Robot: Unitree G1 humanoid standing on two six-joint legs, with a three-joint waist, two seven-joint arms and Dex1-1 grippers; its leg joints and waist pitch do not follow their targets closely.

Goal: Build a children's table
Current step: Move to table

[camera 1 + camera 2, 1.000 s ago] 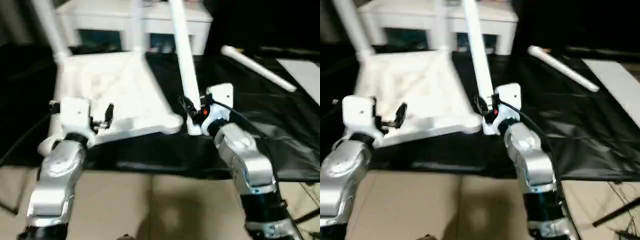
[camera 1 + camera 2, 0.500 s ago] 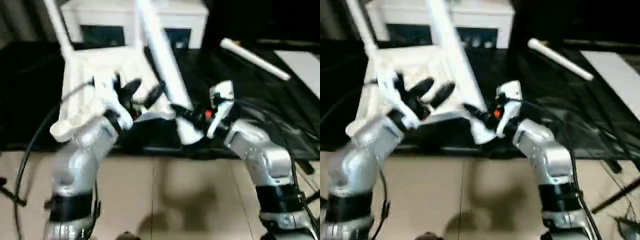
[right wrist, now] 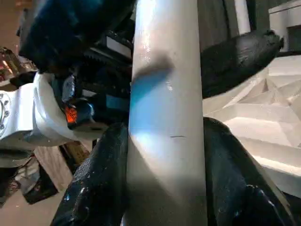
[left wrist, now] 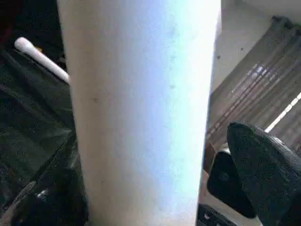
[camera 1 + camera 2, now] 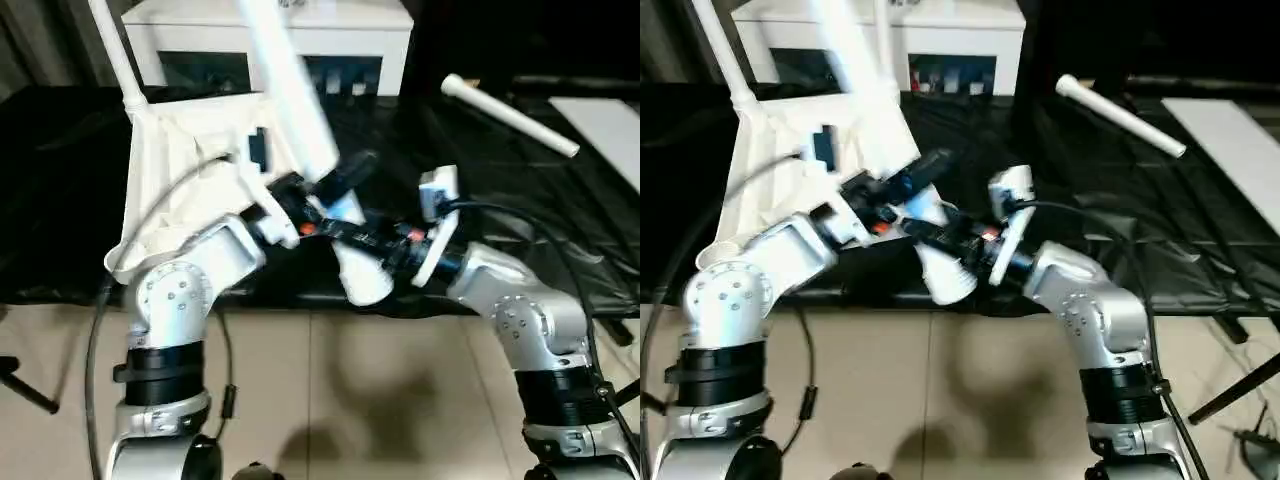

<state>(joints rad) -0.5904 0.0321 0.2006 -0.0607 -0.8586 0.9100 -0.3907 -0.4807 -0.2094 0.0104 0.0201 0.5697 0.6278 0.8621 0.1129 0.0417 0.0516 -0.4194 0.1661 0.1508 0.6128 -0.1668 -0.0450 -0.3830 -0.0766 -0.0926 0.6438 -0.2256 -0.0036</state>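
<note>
The children's table lay upside down as a white tabletop (image 5: pixel 185 175) on the black-covered worktop (image 5: pixel 520 200), its ribbed underside facing up and its near edge tilted toward the robot. One white leg (image 5: pixel 112 50) stood upright in the far left corner socket. A second leg (image 5: pixel 290 95) slanted up and away from the near right corner, its thick end (image 5: pixel 362 282) hanging near the worktop's front edge, seen against the black cover. The right tool (image 3: pixel 162 155) was clamped around this leg near its thick end, one black finger (image 3: pixel 96 179) pressed to each side of the tube. The left tool (image 5: pixel 322 190) reached across from the tabletop side and stood wide apart around the same leg, a little higher along it than the right tool; in the left wrist view the tube ran close in front of the camera with one black fingertip (image 4: pixel 265 165) apart from it, so it gripped nothing. The two tools were just beside each other on the leg. A third leg (image 5: pixel 510 115) lay loose on the black cover, well apart to the right, pointing toward the far left. Behind the worktop stood a white cabinet (image 5: pixel 270 40) with dark glass doors.
</note>
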